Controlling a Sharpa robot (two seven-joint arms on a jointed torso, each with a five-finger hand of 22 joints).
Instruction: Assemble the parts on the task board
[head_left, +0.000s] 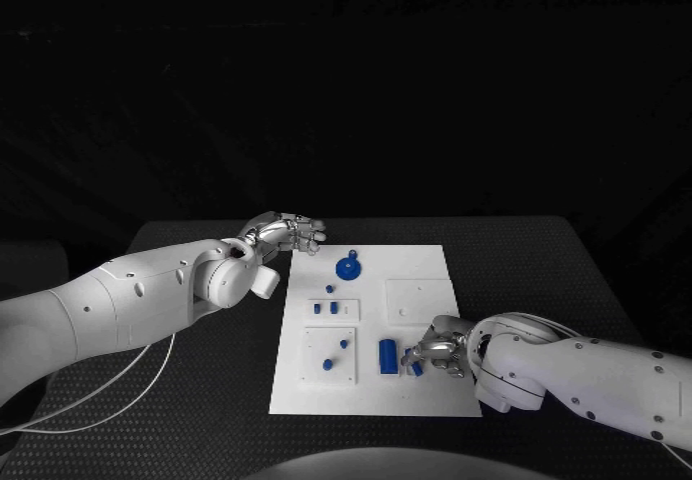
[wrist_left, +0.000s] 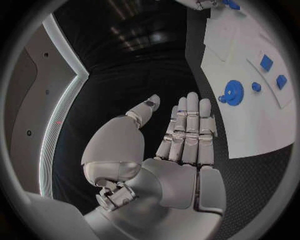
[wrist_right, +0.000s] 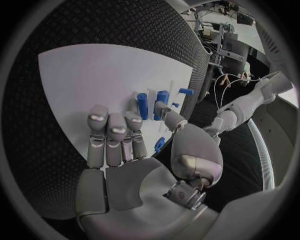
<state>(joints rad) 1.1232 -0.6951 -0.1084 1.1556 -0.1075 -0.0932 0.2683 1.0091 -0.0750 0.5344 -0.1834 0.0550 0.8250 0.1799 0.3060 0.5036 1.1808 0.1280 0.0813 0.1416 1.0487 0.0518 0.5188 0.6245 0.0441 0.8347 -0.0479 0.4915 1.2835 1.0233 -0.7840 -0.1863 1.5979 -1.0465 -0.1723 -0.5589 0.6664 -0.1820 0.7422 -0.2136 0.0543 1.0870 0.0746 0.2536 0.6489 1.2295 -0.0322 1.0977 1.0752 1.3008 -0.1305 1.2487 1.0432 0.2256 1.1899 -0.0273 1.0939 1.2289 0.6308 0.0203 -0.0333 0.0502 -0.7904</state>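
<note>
The white task board (head_left: 426, 400) lies in the middle of the black table. On it I see a blue gear (head_left: 348, 267) at the far end, small blue blocks (head_left: 327, 308) below it, two pegs (head_left: 336, 354) and a blue cylinder (head_left: 388, 355) nearer me. My right hand (head_left: 438, 350) hovers low over the board's near right part, fingers bent and thumb apart, holding nothing. A small blue piece (wrist_right: 160, 144) lies under it beside the thumb, and the cylinder (wrist_right: 143, 106) lies just beyond. My left hand (head_left: 289, 232) is off the board's far left corner, flat and empty, near the gear (wrist_left: 234, 92).
A square white insert (head_left: 420, 297) sits on the board's right half. Black table (head_left: 173, 400) surrounds the board on all sides. A white cable (head_left: 87, 400) runs under my left arm.
</note>
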